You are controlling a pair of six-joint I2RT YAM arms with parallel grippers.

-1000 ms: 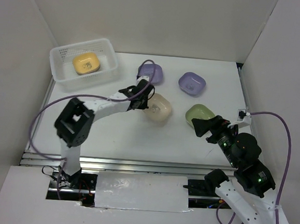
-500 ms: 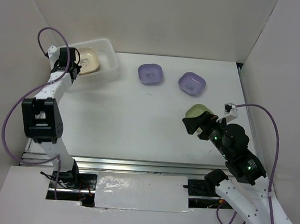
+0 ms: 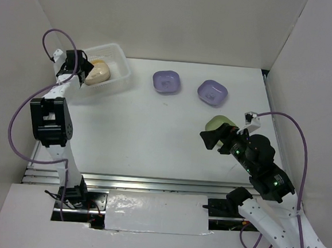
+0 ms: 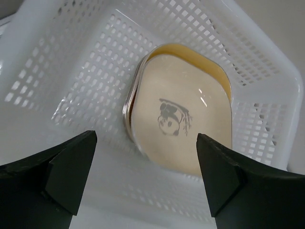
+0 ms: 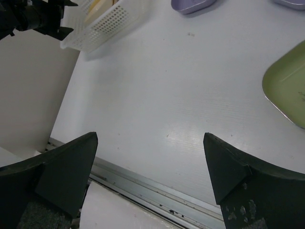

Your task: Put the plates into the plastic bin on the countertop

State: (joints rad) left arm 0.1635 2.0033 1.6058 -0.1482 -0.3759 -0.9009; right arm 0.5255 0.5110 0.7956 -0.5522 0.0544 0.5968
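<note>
Two purple plates, one green, one cream, one yellow; one plastic bin.

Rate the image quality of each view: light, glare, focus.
Top external: even, diffuse light, only faint shadows under the purple plates. Left wrist: cream plate sharp, a small glint on it; left end effector dark and soft-edged. Right wrist: pale sheen on the countertop, green plate cropped at the right edge.

Bright even light, soft shadows; near pincer tips blurred
</note>
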